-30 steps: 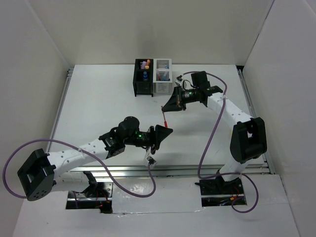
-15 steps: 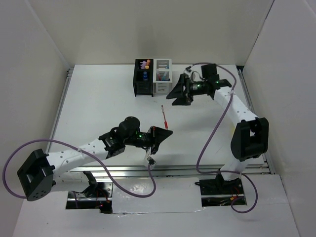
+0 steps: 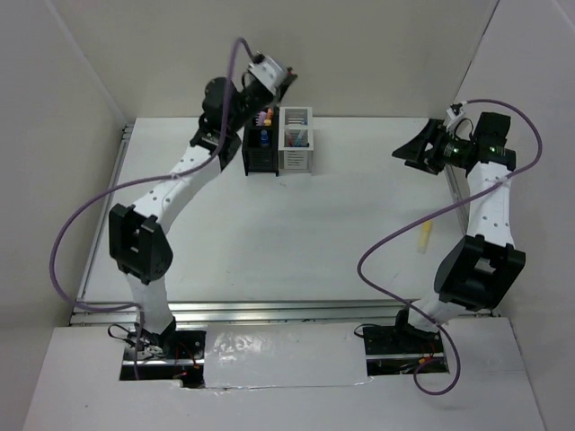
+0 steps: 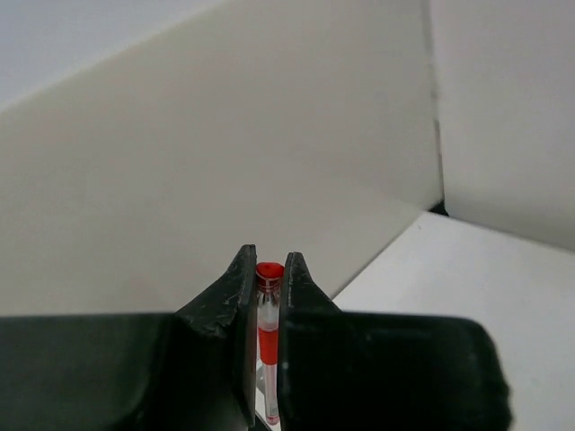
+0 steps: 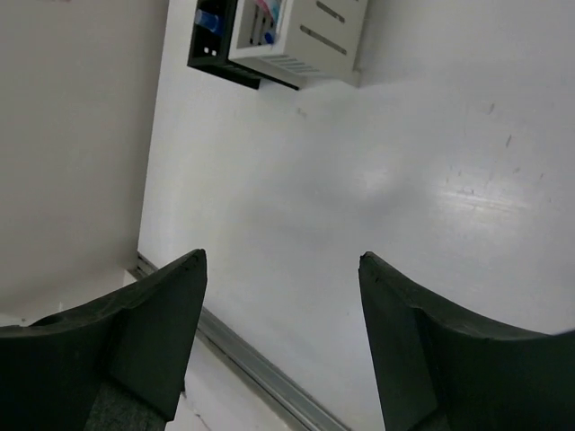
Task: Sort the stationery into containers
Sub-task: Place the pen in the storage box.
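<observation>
The joined containers are standing at the far edge of the table, the black pen box on the left and touching the white pen box. Pink and orange marker tops and a blue cap are sticking out of the black one, and thin pens are showing in the white one. A yellow marker is lying flat on the table's right side, well apart from the boxes and beside the right arm's lower links. A purple cable is looping over the left arm near the back wall.

The left gripper is hovering high above the white box. In the wrist view its fingers are standing nearly closed, pinching a red pen upright between them, with the red end poking out just past the tips.

The right gripper is hanging over the table's right side, well apart from the boxes. Its fingers are standing wide apart and holding nothing, with only bare table showing between them.
</observation>
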You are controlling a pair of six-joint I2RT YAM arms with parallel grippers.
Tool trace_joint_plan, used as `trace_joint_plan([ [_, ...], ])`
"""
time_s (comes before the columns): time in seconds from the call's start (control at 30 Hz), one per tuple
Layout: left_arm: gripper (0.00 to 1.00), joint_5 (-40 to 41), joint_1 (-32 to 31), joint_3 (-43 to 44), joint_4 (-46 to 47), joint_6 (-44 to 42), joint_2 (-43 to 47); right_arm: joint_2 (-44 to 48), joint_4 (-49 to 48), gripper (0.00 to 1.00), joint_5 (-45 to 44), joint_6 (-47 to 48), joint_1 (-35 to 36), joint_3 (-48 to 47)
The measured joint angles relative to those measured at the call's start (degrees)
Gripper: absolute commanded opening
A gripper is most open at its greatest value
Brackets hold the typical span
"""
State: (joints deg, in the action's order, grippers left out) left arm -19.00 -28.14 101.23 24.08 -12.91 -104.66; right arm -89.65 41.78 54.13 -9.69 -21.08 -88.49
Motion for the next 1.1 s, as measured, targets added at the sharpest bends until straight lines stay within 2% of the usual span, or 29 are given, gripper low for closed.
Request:
trace_joint_plan([
  [0.1, 0.0, 2.62, 5.68, 7.85, 2.6, 11.23, -7.19, 3.19, 1.36, 0.75, -0.42, 2.73, -3.08, 5.31],
  [0.17, 0.0, 3.32, 7.5, 10.01, 4.52, 17.14, -11.02, 5.01, 2.16, 0.74, -1.14, 4.63, -5.66, 8.33],
  [0.4, 0.0, 2.75, 7.13, 10.21, 7.91, 28.17, -19.5, 7.72, 7.21, 0.74, -3.67, 11.93, -11.65, 10.1],
  [0.6, 0.0, 1.22, 6.56, 10.08, 11.06, 31.45, -21.79, 8.41, 10.32, 0.74, -5.73, 15.8, -13.57, 10.05],
  [0.97, 0.03, 1.4, 6.12, 6.4, 13.75, 29.18, -22.8, 8.46, 12.66, 0.74, -10.64, 18.93, -15.06, 10.05],
  [1.07, 0.12, 1.6, 5.84, 5.88, 13.7, 28.02, -23.54, 8.46, 13.68, 0.74, -13.09, 20.15, -15.08, 9.75],
  [1.1, 0.21, 1.62, 5.81, 5.86, 13.64, 27.85, -23.8, 8.46, 13.94, 0.74, -13.75, 20.57, -15.08, 9.64],
])
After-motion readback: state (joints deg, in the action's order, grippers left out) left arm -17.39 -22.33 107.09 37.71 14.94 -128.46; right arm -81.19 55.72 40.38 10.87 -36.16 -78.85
